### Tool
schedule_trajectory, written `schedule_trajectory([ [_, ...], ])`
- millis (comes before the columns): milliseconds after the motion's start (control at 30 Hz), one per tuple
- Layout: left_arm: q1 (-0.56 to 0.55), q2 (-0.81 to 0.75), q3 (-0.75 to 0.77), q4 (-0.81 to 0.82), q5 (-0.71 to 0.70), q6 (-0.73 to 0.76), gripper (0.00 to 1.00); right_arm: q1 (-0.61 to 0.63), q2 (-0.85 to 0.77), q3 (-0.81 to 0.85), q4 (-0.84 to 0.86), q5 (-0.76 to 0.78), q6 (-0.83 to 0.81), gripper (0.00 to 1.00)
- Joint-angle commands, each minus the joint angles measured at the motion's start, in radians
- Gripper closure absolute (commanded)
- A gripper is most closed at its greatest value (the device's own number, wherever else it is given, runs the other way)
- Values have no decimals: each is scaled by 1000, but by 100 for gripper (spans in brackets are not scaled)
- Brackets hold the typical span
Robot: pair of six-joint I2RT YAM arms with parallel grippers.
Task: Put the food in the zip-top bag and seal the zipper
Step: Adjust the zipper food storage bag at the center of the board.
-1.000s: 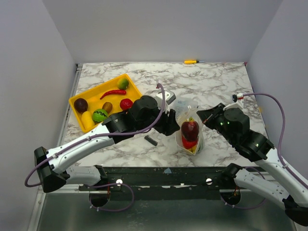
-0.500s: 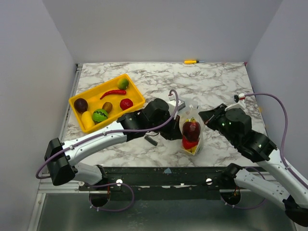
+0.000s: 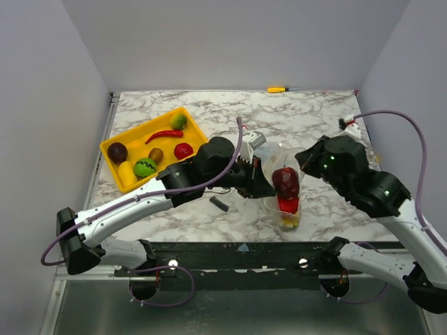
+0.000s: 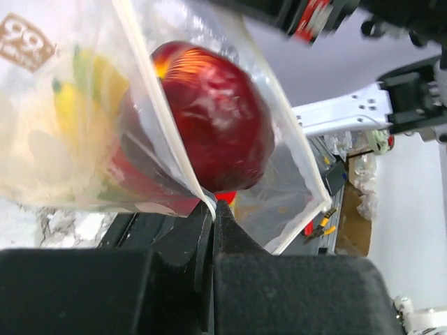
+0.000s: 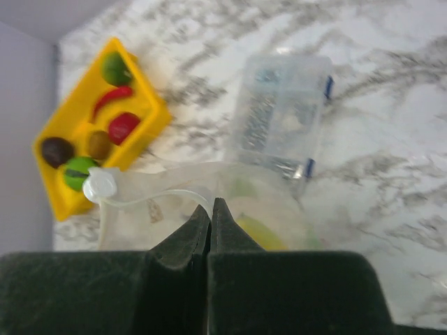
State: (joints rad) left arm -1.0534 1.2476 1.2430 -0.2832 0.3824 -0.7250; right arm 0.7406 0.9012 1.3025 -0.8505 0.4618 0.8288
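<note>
Holding zip-top bag further right than half a sec ago, apple inside riding over w/ it, left arm's elbow swinging back leftward, more of clear box behind showing. Pinching zipper from 2 sides: left gripper fully closed on rim strip at one corner, right gripper likewise clamped tight on rim across from it, no gap btw fingers on either. Keeping bag tilted btw the 2 grippers, at front-centre of table; touching marble or not, can't tell. Showing thru plastic at least 3 pcs of food: 1 dark red apple uppermost, 1 brighter red pc under it, 1 yellow pc lowest; also a pale blur in left wrist view, not identifiable. Leaving 7 pcs in the 1 yellow tray at rear left, well apart from bag: 1 green ball, 1 red chili, 1 round red pc, 1 brown pc, 1 dark purple pc, 1 green striped pc, 1 long yellow pc. Also lying on table: 1 small black spring-like bit just left of bag, 1 yellow-handled tool at far edge.
</note>
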Motion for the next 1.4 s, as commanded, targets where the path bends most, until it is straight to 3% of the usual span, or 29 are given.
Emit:
schedule_trajectory([
  [0, 38, 92, -27, -57, -16, -86, 100, 4, 65, -129, -71, 85, -40, 100],
  [167, 36, 62, -31, 66, 77, -105, 100, 4, 104, -29, -144, 174, -95, 100],
  [367, 36, 0, 15, 104, 95, -116, 100, 4, 102, 148, -191, 98, -146, 100],
  [533, 46, 29, -50, 80, 31, -145, 100, 5, 58, -3, -114, 66, -111, 100],
  [667, 61, 99, -100, 95, 63, -168, 100, 4, 48, -117, -78, 110, -97, 100],
  [1100, 76, 96, -76, 103, 72, -119, 100, 4, -10, -77, -50, 154, -99, 100],
  [1367, 125, 59, -103, 82, 92, -65, 65, 4, -26, -121, -24, 149, -69, 100],
])
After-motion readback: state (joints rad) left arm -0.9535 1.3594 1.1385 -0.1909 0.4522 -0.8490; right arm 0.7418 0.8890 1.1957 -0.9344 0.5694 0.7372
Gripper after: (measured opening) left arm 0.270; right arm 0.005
